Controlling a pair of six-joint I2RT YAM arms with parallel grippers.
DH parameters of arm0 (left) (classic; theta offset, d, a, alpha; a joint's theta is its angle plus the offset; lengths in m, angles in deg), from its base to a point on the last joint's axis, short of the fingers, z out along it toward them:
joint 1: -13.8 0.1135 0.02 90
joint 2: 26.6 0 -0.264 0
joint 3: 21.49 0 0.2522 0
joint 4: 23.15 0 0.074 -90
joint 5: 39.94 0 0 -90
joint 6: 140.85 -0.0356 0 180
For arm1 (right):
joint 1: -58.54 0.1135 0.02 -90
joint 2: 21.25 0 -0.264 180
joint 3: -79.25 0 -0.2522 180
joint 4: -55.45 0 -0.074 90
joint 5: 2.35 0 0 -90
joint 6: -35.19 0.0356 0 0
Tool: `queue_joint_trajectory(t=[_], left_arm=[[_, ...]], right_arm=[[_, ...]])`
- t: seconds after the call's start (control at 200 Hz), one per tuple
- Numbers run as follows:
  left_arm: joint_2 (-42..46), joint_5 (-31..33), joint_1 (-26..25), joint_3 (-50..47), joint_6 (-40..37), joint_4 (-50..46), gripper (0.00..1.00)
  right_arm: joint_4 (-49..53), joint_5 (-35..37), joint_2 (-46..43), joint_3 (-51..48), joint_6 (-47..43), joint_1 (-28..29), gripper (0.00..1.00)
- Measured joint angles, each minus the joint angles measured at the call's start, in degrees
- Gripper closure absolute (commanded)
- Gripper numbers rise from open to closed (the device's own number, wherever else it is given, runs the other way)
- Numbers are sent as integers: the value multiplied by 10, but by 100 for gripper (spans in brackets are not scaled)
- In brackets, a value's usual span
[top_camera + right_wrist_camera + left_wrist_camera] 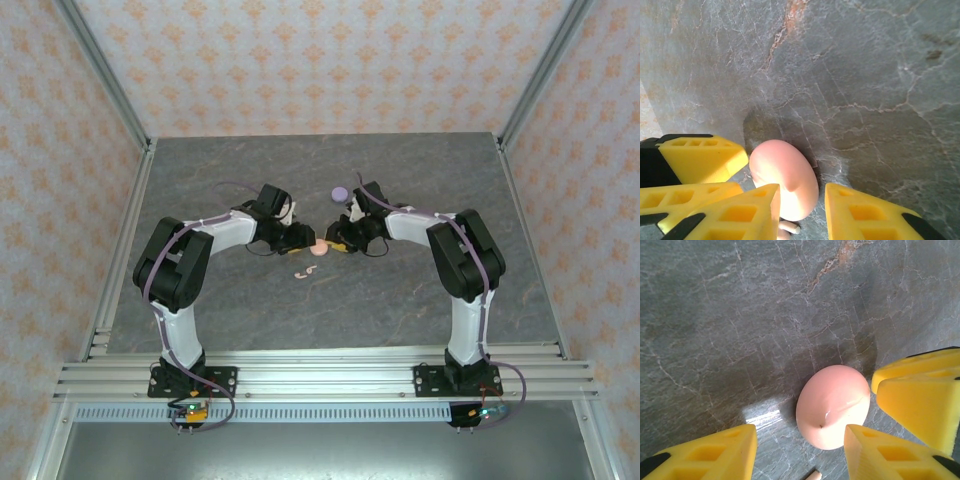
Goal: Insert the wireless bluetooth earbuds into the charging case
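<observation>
So both wrist cams show the pink case (pixel 832 407) shut and lying on the grey table (pixel 420 300). The left gripper (pixel 800 440) and right gripper (pixel 802 195) come at it from opposite sides, both partly open and gripping nothing. The top camera catches what those two mostly miss: two pale pink earbuds (pixel 300 274) lying loose just near-side of the case, and a purple case (pixel 339 192) sitting a bit behind the right gripper.

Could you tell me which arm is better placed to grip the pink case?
Probably the left: the pink case sits ahead of both grippers' fingertips, but the left gripper is open wider.
</observation>
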Motion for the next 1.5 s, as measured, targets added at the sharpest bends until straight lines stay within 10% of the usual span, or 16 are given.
queue_joint_trajectory(t=[1.502], left_arm=[[-31,-62,-1,-34,117,139,68]], right_arm=[[-29,-4,16,2,25,4,81]])
